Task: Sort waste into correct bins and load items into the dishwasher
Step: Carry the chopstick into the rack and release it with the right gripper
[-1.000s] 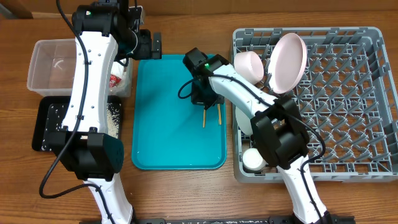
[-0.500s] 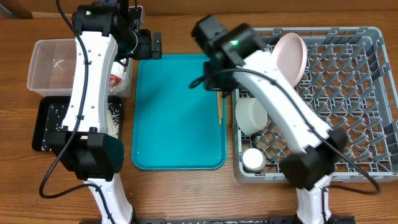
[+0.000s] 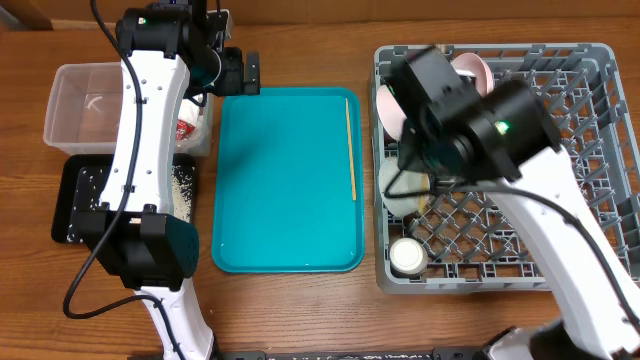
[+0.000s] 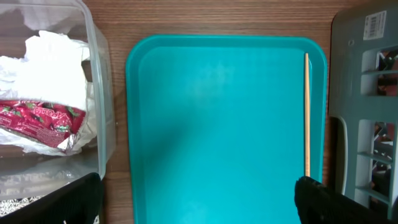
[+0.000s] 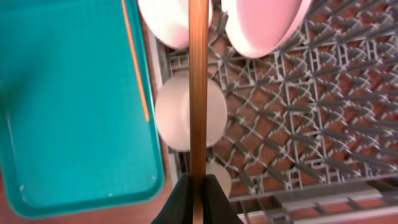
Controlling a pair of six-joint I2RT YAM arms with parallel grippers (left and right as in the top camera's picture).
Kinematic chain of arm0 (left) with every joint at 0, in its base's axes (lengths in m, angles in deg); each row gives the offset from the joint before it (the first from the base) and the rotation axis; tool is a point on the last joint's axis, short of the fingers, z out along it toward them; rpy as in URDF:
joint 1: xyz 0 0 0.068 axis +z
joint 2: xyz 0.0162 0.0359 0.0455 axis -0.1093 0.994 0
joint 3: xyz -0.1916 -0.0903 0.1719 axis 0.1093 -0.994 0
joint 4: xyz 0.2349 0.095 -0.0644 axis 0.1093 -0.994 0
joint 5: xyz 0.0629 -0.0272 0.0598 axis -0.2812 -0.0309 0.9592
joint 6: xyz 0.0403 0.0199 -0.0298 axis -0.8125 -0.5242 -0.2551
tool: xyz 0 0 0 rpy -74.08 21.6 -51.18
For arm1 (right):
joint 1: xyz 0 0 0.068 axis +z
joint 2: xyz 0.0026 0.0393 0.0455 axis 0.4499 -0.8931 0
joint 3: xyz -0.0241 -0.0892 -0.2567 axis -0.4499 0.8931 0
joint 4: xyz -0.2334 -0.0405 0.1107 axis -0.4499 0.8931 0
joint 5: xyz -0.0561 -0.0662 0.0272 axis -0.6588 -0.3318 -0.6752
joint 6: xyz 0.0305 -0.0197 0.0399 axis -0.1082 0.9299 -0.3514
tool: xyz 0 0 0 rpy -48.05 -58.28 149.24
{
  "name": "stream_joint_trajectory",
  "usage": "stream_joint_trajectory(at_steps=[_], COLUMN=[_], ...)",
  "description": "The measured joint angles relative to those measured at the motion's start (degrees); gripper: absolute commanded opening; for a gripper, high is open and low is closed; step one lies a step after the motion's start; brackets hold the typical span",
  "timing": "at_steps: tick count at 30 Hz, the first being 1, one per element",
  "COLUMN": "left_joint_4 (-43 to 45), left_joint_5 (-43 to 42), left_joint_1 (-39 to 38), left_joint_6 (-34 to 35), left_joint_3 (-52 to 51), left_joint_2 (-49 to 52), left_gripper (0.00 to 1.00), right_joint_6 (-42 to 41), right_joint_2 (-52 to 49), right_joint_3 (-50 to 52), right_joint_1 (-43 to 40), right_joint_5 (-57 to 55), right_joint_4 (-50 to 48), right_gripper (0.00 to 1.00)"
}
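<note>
My right gripper (image 5: 198, 190) is shut on one wooden chopstick (image 5: 198, 74) and holds it above the left part of the grey dish rack (image 3: 600, 60). The other chopstick (image 3: 351, 145) lies along the right edge of the teal tray (image 3: 280, 200); it also shows in the left wrist view (image 4: 306, 112). The rack holds a pinkish-white plate (image 5: 261, 25), bowls (image 5: 180, 112) and a small cup (image 3: 407, 257). My left gripper (image 4: 199, 205) is open and empty above the tray's far end. The red wrapper (image 4: 37, 118) and white napkin (image 4: 56, 56) lie in the clear tub (image 3: 60, 90).
A black tray (image 3: 70, 200) with scattered rice grains (image 3: 185, 180) sits in front of the clear tub on the left. My right arm (image 3: 470, 130) hides part of the rack's left side. Wooden table surrounds everything.
My right arm has lifted one chopstick off the teal tray and swung right, over the rack. The other chopstick has ended up along the tray's right edge. The left arm has not moved.
</note>
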Motion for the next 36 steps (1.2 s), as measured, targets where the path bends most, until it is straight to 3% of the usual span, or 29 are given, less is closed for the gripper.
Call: stream_joint_trajectory(at_steps=[9,17,22,24,25,27,33,36], left_joint_4=[0.1,0.0,0.1,0.1,0.0,0.1,0.1,0.0], left_joint_5=[0.0,0.0,0.0,0.0,0.0,0.0,0.0,0.0], left_joint_1=[0.0,0.0,0.0,0.0,0.0,0.0,0.0,0.0], left_joint_6=[0.0,0.0,0.0,0.0,0.0,0.0,0.0,0.0], left_joint_3=[0.0,0.0,0.0,0.0,0.0,0.0,0.0,0.0], left_joint_2=[0.0,0.0,0.0,0.0,0.0,0.0,0.0,0.0], left_gripper=[1.0,1.0,1.0,1.0,1.0,1.0,1.0,1.0], right_joint_6=[2.5,7.8,9.4,9.6,10.1,10.6,13.0,13.7], right_joint_2=[2.6,2.6,2.6,2.6,2.6,2.6,2.6,2.6], right_joint_3=[22.2,29.4,36.6,38.1,39.4,40.0,37.9,27.5], right_joint_1=[-0.8,-1.4,-6.6,-8.4,-9.9,-11.0,-10.9,-8.5], right_joint_5=[-1.8,-1.9,-2.0,-2.0,-1.9,-2.0,1.1,4.8], right_joint_4=[-13.3,-17.2,-19.1,-20.0,-20.3,-20.3,-19.9,-21.7], right_gripper=[0.04,0.04,0.04,0.12,0.38,0.53,0.53,0.53])
